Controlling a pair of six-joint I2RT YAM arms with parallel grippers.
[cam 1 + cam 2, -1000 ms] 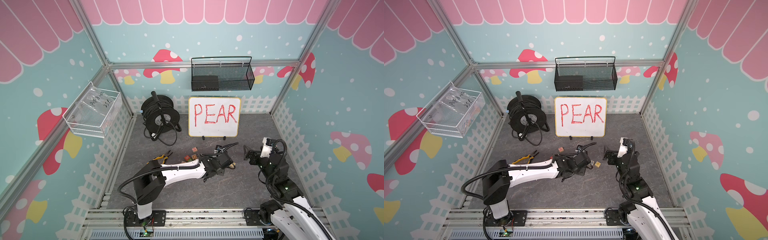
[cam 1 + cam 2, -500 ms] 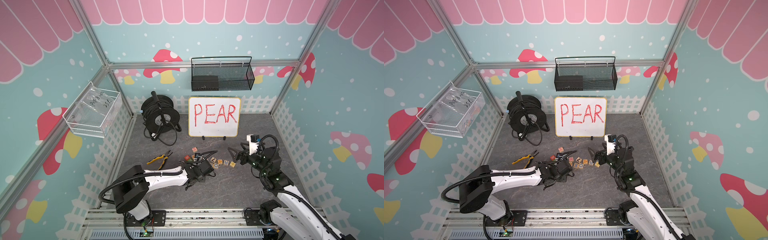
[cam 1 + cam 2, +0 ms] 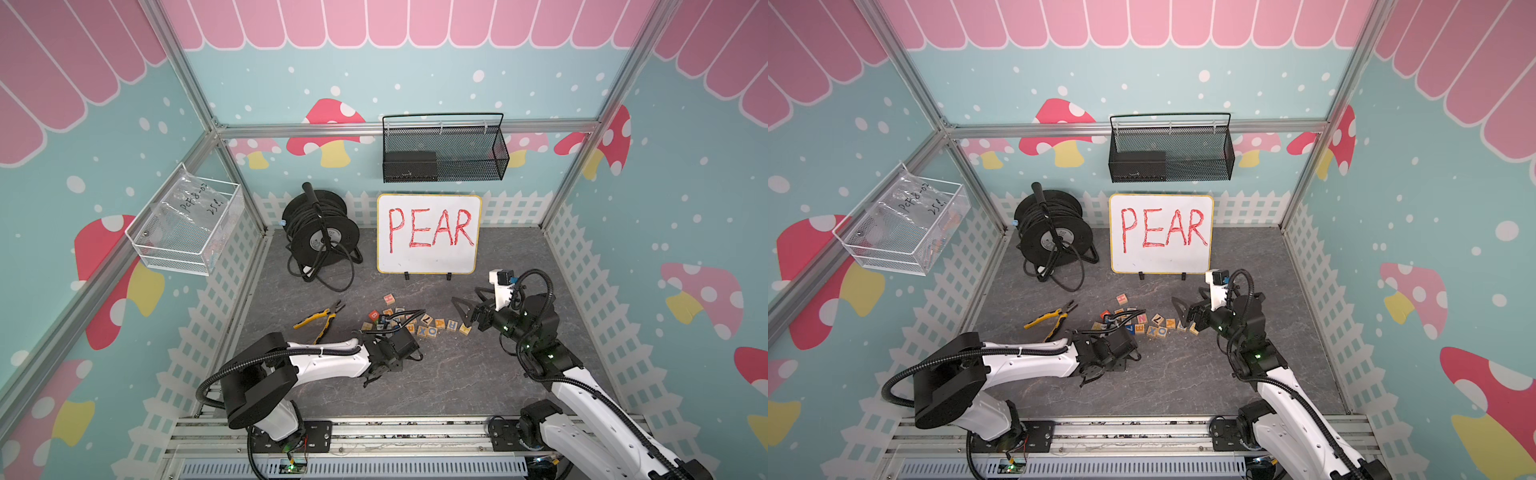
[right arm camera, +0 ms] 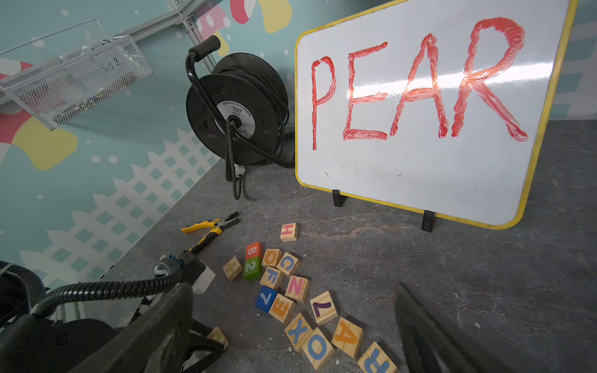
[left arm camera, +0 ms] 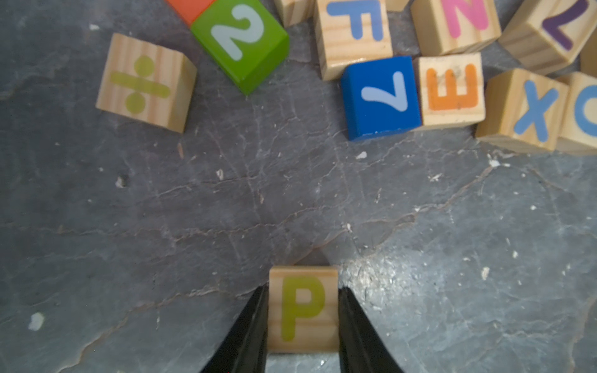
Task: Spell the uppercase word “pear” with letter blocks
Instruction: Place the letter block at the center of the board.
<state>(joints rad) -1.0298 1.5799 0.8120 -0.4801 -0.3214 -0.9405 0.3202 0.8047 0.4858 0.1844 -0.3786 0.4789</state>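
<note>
Left pincer [image 5: 303, 290] of mine clamps the yellow P block [image 5: 303, 310] by two opposite sides, down at the grey table [image 5: 161, 210], on the near side of the block pile and apart from it. Meanwhile my right pincer [image 4: 292, 286] hangs spread wide, holding nothing, just right of the pile. At the far wall the whiteboard [image 3: 428, 257] reading PEAR stands propped up, with the black cable reel [image 3: 320, 237] to its left. Yellow-handled pliers [image 3: 318, 320] lie left of the pile. Among the blocks, the orange E block [image 5: 451, 88] touches the right side of a blue 7 block [image 5: 381, 97]. The orange A block [image 4: 347, 336] and the blue R block [image 4: 376, 360] lie at the pile's right end, near my right pincer, with R farther right.
</note>
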